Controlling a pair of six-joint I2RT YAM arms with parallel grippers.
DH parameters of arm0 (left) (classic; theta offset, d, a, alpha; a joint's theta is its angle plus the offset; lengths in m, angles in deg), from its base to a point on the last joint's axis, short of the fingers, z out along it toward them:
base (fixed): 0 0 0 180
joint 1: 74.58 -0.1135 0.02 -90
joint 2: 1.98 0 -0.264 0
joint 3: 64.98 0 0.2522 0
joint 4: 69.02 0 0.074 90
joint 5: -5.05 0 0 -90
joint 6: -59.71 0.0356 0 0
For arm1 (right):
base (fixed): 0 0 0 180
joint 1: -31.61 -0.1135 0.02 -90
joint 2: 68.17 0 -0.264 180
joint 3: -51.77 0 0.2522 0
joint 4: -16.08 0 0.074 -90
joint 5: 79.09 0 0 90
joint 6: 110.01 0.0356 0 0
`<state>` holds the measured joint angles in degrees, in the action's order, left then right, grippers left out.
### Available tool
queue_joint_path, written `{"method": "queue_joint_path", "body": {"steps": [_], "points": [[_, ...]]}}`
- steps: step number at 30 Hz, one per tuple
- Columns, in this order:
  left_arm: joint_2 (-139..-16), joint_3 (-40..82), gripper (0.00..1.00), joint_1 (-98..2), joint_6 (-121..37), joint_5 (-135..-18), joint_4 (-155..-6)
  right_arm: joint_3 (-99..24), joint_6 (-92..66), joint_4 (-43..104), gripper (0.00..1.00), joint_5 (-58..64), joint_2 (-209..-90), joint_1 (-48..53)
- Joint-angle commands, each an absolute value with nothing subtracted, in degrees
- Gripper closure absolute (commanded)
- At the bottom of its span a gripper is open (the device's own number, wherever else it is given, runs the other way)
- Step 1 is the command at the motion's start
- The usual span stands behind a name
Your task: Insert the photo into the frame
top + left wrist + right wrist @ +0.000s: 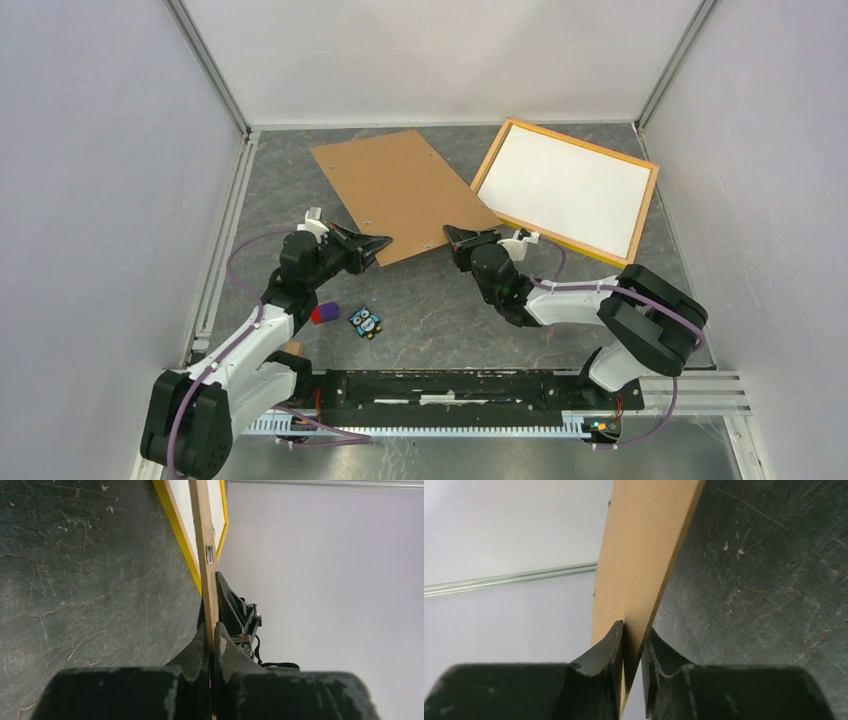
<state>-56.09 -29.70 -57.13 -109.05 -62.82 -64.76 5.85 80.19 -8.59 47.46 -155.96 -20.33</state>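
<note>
The frame (pixel 567 188), with a thin yellow-orange border, lies at the back right. A plain white sheet fills it, which looks like the photo (pixel 565 185) back side up; no printed side shows. The brown hardboard backing panel (pixel 400 192) is held up in the middle, its right corner over the frame's near-left corner. My left gripper (pixel 378 243) is shut on the panel's near edge. My right gripper (pixel 455 236) is closing on the panel's near-right corner. The left wrist view shows the panel edge-on (pixel 205 540) between the fingers (pixel 214 636), with the frame (pixel 181 535) behind. The right wrist view shows the panel (pixel 644 545) between the fingers (pixel 633 636).
A small blue owl figure (pixel 366 322) and a red-and-purple block (pixel 325 313) lie on the dark table near the left arm. White walls close in the left, back and right sides. A black rail (pixel 450 385) runs along the near edge.
</note>
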Motion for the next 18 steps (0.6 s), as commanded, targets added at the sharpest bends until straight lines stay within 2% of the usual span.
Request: {"method": "queue_joint_path", "body": {"steps": [1, 5, 7, 9, 11, 14, 18], "points": [[-55.0, -29.0, 0.98, -55.6, -103.2, -59.3, -60.0, 4.9, 80.4, -16.3, 0.82, 47.2, -156.4, -18.8], [-55.3, -30.1, 0.98, -55.1, -103.2, -59.9, -60.0, 6.9, 78.9, -23.2, 0.97, 44.4, -155.5, -17.6], [-55.4, -30.5, 0.95, -54.1, -103.7, -60.6, -60.3, 7.2, 78.2, -25.2, 1.0, 43.5, -154.9, -17.0], [-55.7, -30.2, 0.84, -53.4, -104.0, -61.0, -62.5, 6.6, 74.3, -28.1, 1.0, 40.6, -155.2, -15.1], [-56.2, -29.7, 0.65, -53.1, -103.6, -61.0, -64.4, 7.2, 70.1, -33.8, 1.0, 37.7, -155.0, -13.3], [-56.2, -29.2, 0.44, -53.1, -102.9, -60.6, -66.2, 8.2, 61.8, -36.7, 1.0, 28.9, -152.8, -8.3], [-54.7, -27.8, 0.22, -53.0, -100.7, -59.6, -70.2, 9.2, 51.9, -37.8, 1.0, 14.2, -148.9, -0.1]]}}
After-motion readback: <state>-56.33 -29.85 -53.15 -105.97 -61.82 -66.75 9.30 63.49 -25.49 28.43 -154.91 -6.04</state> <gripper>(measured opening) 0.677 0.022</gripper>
